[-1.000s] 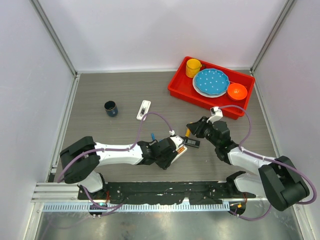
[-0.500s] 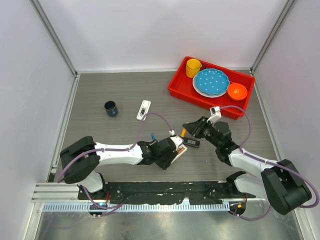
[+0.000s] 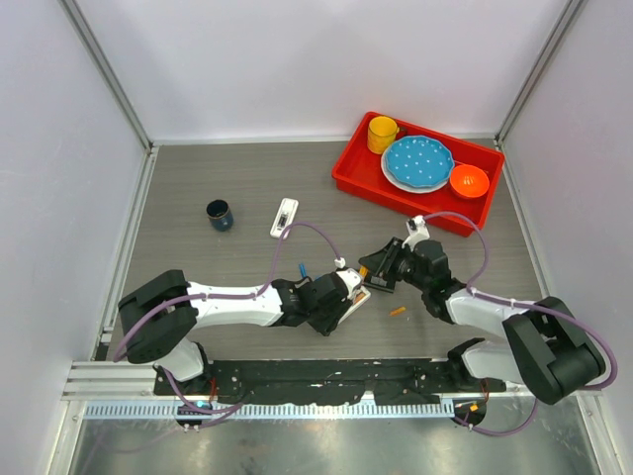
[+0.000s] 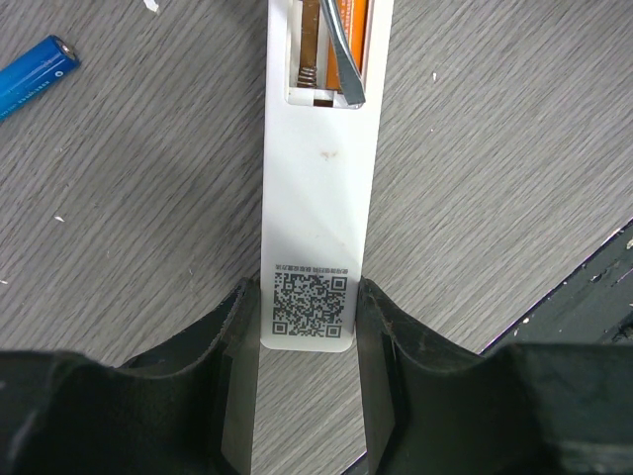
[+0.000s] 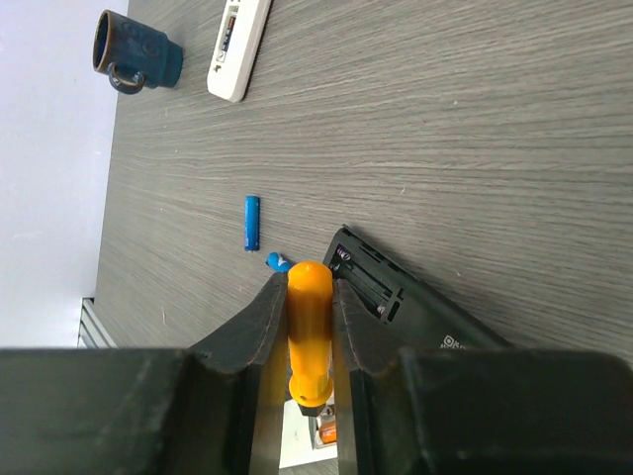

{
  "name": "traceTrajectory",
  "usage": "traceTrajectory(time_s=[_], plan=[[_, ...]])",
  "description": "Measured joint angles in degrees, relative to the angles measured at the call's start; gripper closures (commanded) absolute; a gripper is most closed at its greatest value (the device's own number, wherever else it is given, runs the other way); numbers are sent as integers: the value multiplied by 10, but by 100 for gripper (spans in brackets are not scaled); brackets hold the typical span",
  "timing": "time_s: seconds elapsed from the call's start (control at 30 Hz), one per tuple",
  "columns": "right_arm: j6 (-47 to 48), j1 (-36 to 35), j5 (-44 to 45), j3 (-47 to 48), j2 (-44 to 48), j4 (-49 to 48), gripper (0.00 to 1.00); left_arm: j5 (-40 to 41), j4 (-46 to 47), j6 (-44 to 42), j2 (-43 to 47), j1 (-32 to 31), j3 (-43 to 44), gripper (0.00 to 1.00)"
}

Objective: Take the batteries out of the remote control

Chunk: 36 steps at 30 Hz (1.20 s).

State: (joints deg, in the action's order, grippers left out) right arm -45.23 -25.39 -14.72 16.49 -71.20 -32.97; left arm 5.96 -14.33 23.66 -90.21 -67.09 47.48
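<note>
My left gripper (image 4: 307, 293) is shut on the end of a white remote (image 4: 316, 198) lying face down, its QR code between the jaws. The battery bay is open, with an orange battery (image 4: 359, 25) in it. My right gripper (image 5: 309, 283) is shut on an orange-handled screwdriver (image 5: 310, 327). Its metal tip (image 4: 334, 49) is in the bay beside that battery. A blue battery (image 4: 35, 74) lies left of the remote. A second blue one (image 5: 278, 262) is close by. A loose orange battery (image 3: 397, 312) lies on the table right of both grippers (image 3: 364, 282).
A black remote (image 5: 406, 292) with an open, empty bay lies right beside the right gripper. Another white remote (image 3: 284, 217) and a dark mug (image 3: 219, 214) sit farther back left. A red tray (image 3: 346, 176) with a yellow cup, blue plate and orange bowl is at back right.
My right gripper moved left with the screwdriver to the white remote's bay. An orange battery now lies loose on the table to the right. The left arm held still.
</note>
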Motion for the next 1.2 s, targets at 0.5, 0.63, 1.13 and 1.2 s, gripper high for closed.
traceTrajectory(time_s=[0.5,0.63,1.13,1.2], plan=[[33,0,26,46,47,58,99,0,1,0,0,0,0,100],[35,0,33,46,50,72,99,2,1,0,0,0,0,100],[57,0,45,53,57,109,99,17,-13,-2,2,0,2,90],[59,0,46,56,57,112,99,18,-15,-2,2,0,2,86]])
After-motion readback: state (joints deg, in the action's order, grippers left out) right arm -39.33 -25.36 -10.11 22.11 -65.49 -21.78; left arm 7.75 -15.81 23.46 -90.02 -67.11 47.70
